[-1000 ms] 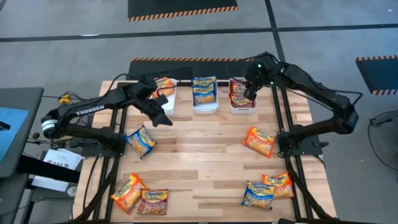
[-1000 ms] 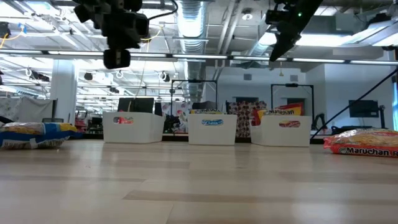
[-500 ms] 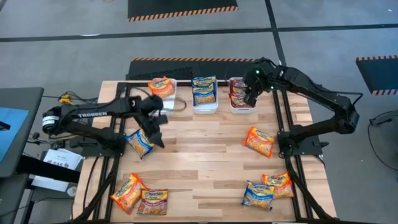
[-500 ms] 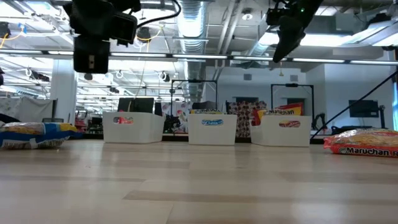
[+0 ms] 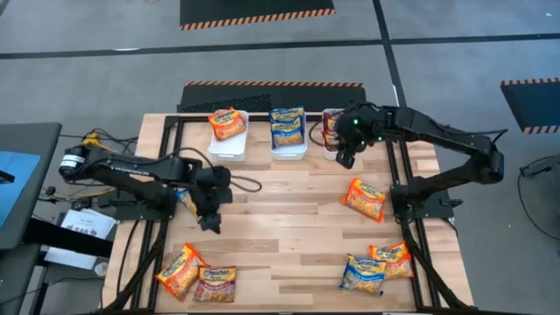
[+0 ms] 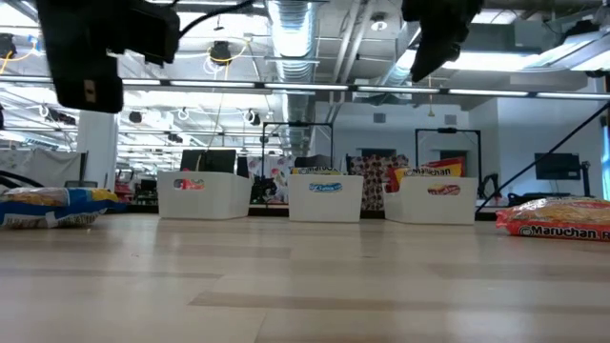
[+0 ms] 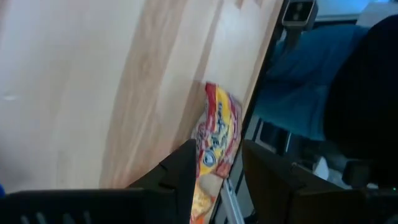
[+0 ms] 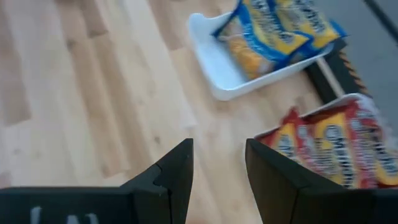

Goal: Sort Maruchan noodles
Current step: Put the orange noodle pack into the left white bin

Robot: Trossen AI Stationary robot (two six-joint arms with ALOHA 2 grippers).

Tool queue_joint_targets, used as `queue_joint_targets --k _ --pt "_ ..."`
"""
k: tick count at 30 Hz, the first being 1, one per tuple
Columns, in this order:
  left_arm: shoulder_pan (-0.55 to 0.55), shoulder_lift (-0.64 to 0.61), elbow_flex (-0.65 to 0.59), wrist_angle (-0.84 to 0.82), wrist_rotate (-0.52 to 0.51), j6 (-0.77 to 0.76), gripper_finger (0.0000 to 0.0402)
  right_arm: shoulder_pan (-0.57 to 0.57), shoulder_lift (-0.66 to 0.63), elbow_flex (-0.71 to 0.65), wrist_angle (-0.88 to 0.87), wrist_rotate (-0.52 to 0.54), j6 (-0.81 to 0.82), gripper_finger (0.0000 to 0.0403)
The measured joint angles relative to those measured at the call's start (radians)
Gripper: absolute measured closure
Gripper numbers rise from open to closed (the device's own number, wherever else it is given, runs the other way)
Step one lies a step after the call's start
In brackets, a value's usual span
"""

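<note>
Hanging over the left side of the wooden table (image 5: pixel 280 219), the left gripper (image 5: pixel 210 210) is sitting above a blue-and-yellow noodle packet (image 5: pixel 186 199) that is lying flat and partly hidden under the arm; its two dark fingers (image 7: pixel 180 177) are standing apart and holding nothing, with an orange-and-red packet (image 7: pixel 214 149) showing between them in the left wrist view. The right gripper (image 5: pixel 344 156) is hovering just in front of the right bin (image 5: pixel 339 155), its fingers (image 8: pixel 177 171) also spread and empty. Three white bins are standing in a row along the far edge: the left bin (image 5: pixel 229 140) is holding an orange packet (image 5: pixel 227 122), the middle bin (image 5: pixel 289 150) is holding blue-and-yellow packets (image 5: pixel 287 125), and the right bin is holding dark red packets (image 5: pixel 332 128). Loose packets are lying on the table: an orange one (image 5: pixel 365 198) at the right, an orange one (image 5: pixel 391 259) and a blue-and-yellow one (image 5: pixel 362 274) touching near the front right corner, and an orange one (image 5: pixel 180 270) beside a dark red one (image 5: pixel 215 283) near the front left corner.
</note>
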State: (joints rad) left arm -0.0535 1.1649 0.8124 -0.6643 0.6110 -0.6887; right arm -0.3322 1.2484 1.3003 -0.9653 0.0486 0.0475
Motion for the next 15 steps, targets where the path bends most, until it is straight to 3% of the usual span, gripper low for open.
queue_joint_targets --k 12,15 --pt "-0.263 0.000 0.000 -0.014 -0.077 -0.122 0.0287 0.286 0.000 0.000 0.001 -0.032 0.335 0.0232" --pt "-0.309 0.000 0.000 -0.050 -0.140 -0.182 0.0287 0.372 0.000 0.000 0.009 -0.031 0.429 0.0232"
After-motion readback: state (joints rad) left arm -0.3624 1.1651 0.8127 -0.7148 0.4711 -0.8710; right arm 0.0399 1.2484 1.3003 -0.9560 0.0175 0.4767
